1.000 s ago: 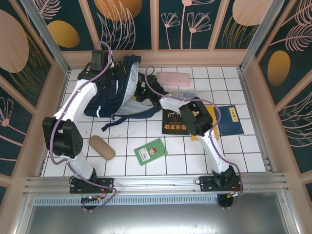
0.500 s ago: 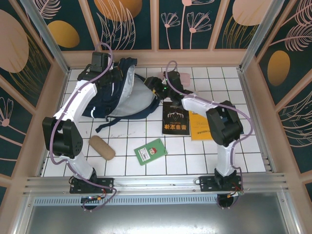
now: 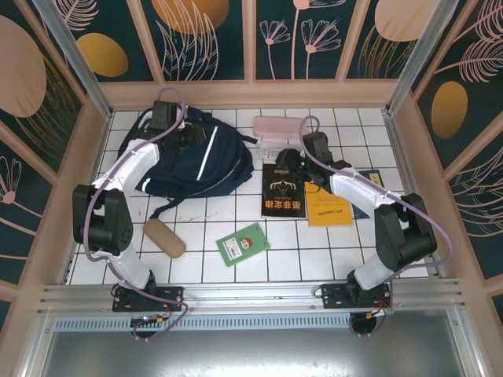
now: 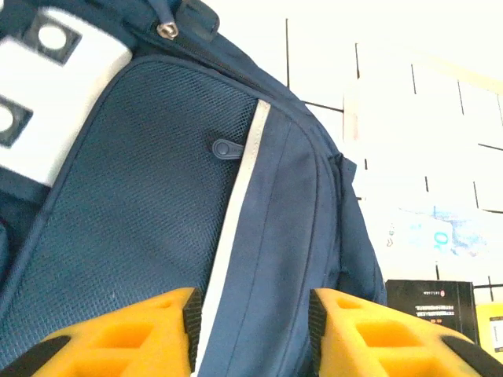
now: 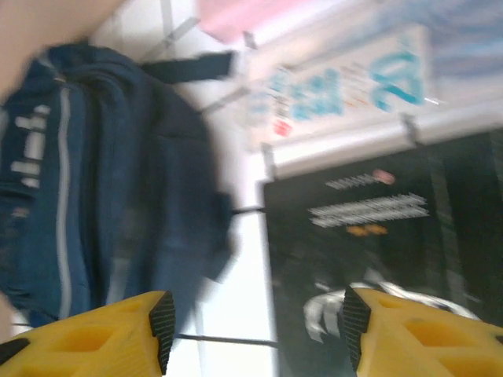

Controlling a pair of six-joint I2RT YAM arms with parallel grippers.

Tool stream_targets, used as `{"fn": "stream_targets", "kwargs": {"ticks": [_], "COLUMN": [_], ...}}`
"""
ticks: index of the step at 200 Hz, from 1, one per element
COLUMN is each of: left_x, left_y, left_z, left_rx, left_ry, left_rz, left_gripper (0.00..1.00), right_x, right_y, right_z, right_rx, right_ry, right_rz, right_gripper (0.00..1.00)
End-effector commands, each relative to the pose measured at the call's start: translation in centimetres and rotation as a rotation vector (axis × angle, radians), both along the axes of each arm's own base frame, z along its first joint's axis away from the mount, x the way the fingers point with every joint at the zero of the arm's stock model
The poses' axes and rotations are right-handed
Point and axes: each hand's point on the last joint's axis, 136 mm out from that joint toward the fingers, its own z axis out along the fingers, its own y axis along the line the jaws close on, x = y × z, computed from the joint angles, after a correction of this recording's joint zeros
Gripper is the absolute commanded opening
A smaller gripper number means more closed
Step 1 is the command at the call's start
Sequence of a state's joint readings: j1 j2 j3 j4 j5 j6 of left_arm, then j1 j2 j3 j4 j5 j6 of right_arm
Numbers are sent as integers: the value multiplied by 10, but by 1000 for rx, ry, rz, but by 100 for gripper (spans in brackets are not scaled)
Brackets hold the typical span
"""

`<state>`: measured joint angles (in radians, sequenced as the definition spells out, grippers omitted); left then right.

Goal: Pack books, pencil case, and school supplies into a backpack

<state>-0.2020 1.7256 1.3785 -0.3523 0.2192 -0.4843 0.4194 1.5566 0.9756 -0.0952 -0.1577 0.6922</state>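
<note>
The navy backpack (image 3: 196,161) lies flat at the back left of the tiled table, its white stripe facing up. My left gripper (image 3: 185,138) hovers open over its mesh panel (image 4: 157,196), nothing between the fingers (image 4: 187,326). My right gripper (image 3: 295,162) is open above the black book (image 3: 283,195), which is blurred in the right wrist view (image 5: 377,236). The yellow-orange book (image 3: 328,208) lies beside it, and a navy book (image 3: 378,180) peeks out behind my right arm. The green book (image 3: 244,244) lies nearer the front. The transparent supplies packet (image 3: 281,149) and a pink pencil case (image 3: 279,126) lie at the back.
A tan oblong pouch (image 3: 163,237) lies at the front left, near my left arm's elbow. A backpack strap (image 3: 169,204) trails toward the front. Wooden walls and a metal frame close in the table on three sides.
The backpack, held up with its mouth open before, now lies flat. My left gripper has opened and let go of it. My right arm swung right, out of the bag and over the black book.
</note>
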Motion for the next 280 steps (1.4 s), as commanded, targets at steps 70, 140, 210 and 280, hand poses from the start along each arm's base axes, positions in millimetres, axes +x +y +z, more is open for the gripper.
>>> {"fn": "stream_targets", "kwargs": {"ticks": [70, 140, 210, 280], "left_x": [-68, -90, -95, -106], "left_y": [-131, -162, -186, -193], "left_z": [-33, -104, -129, -157], "left_rx": [-188, -67, -45, 1], "left_ry": [73, 185, 224, 276], "left_rz": [-188, -261, -333, -367], "left_gripper": [39, 33, 32, 22], "right_x": [-44, -57, -47, -50], "right_y": [-33, 13, -9, -30], "right_z": [-69, -87, -68, -87], "right_rx": [-121, -82, -151, -150], "right_ry": [153, 211, 162, 198], "right_rz": [19, 128, 79, 42], "right_gripper": [49, 47, 52, 52]}}
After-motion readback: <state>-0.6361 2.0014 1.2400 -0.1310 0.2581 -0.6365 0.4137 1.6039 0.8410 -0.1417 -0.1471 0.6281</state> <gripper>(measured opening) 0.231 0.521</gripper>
